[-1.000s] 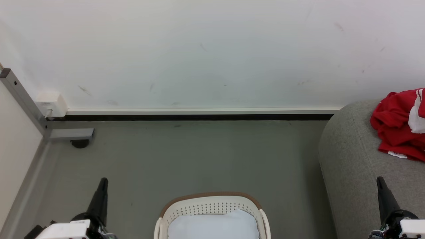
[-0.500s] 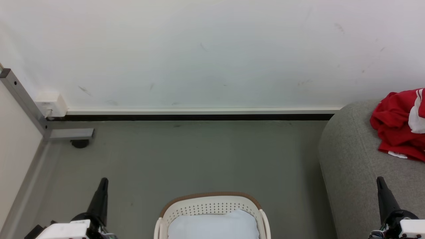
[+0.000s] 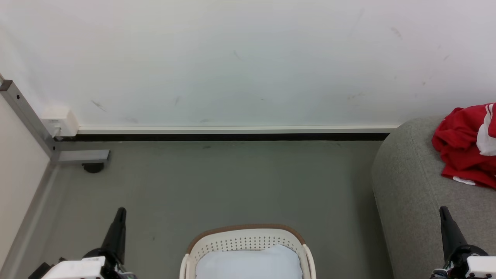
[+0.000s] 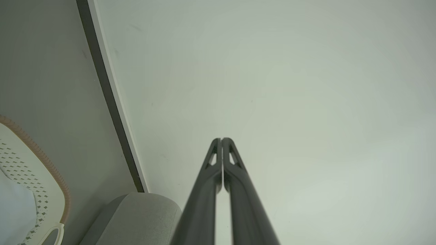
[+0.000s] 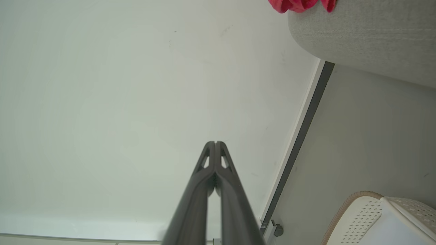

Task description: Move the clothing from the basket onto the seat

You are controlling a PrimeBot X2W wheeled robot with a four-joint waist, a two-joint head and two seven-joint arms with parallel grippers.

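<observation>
Already the bright red white-trimmed clothing (image 3: 463, 149) lies on the rounded grey fabric seat (image 3: 410, 193) by its far edge; the oval cream perforated basket (image 3: 248, 240) holds a white liner (image 3: 248, 263); the left gripper (image 4: 221, 139) and right gripper (image 5: 215, 143) both have fingers pressed together, gripping nothing

The basket (image 3: 248, 242) is smooth, perforated cream plastic with a ribbed brown rim, and its liner (image 3: 248, 265) is plain white cloth. The seat (image 3: 407, 186) has a coarse, matt grey weave. The clothing (image 3: 459, 149) is soft red fabric. The left gripper (image 4: 221, 140) and right gripper (image 5: 215, 143) look like matt dark plastic.
</observation>
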